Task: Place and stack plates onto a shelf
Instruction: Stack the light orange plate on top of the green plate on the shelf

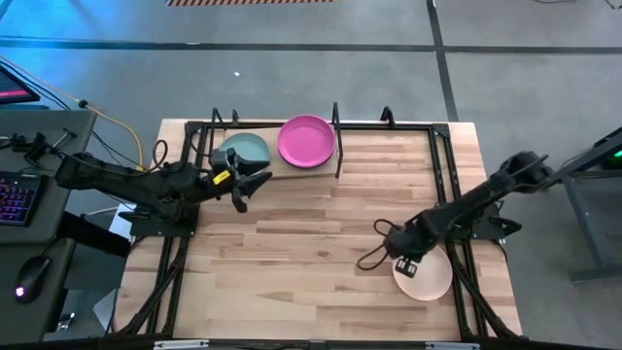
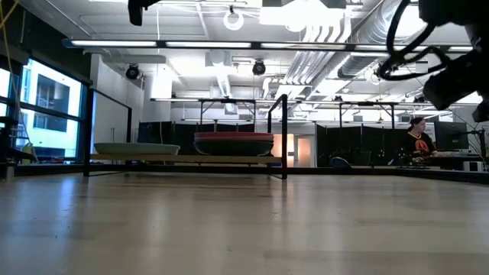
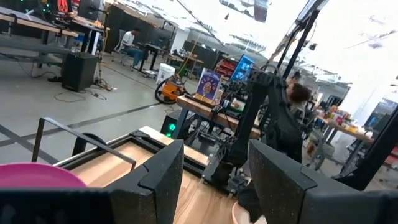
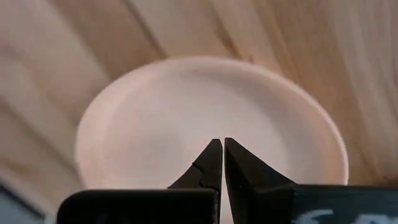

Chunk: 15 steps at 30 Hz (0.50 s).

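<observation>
**Two plates shelved, a third waits under the right arm**

At the far edge of the table [image 1: 321, 253], the shelf [image 1: 292, 171] carries a light teal plate [image 1: 245, 148] on its left and a magenta plate [image 1: 306, 141] beside it toward the centre. In the low view the magenta one looks thicker than a single plate, and it may be a stack, though the angle is too flat to count layers. The left gripper [image 1: 248, 185] hangs just near of the light teal plate, its fingers [image 3: 158, 180] parted a moderate way with nothing between them.

On the near right of the table, close to the edge, lies a light pink plate [image 1: 424, 275], flat and the right way up. The right gripper [image 4: 221, 163] hovers directly above it; its wrist camera looks straight down into the dish, and the two fingertips are pressed together with nothing in them, well clear of the rim.

The step in hand appears to be the pick-up of the light pink plate. That would call for the right gripper to spread its fingers, shift out to the plate's rim and pinch it there, since closed tips over the middle of a shallow dish give no purchase. The plate would then need carrying across to the far shelf, where the left arm, parked beside the dividers, could get in the way.
</observation>
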Each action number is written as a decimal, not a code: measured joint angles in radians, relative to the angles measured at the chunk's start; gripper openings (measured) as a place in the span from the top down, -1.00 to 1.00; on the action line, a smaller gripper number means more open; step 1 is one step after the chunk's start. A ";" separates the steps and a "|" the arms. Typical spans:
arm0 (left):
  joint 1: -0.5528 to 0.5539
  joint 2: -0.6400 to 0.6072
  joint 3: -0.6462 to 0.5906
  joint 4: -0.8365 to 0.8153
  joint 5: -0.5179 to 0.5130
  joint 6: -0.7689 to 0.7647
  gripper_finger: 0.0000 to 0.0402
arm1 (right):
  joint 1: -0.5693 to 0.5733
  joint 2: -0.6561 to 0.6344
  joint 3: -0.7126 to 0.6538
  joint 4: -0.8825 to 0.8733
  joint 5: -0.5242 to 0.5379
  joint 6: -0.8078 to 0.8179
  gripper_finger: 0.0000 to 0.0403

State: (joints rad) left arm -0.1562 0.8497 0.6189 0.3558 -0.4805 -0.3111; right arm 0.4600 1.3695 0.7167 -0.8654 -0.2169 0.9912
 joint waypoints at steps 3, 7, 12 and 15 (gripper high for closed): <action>0.000 0.000 0.000 -0.001 0.000 0.009 0.17 | -0.003 0.064 0.000 0.037 0.051 0.003 1.00; 0.000 0.000 0.000 0.000 0.000 0.018 0.17 | -0.021 0.143 0.014 0.107 0.114 0.027 1.00; 0.000 0.000 0.000 0.000 0.000 0.042 0.17 | -0.053 0.238 0.135 0.184 0.222 -0.029 1.00; 0.000 0.000 0.000 0.000 0.000 0.065 0.17 | -0.097 0.315 0.233 0.270 0.292 -0.115 1.00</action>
State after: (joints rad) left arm -0.1562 0.8497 0.6189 0.3557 -0.4808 -0.2459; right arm 0.3625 1.6847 0.9502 -0.5958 0.0754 0.8761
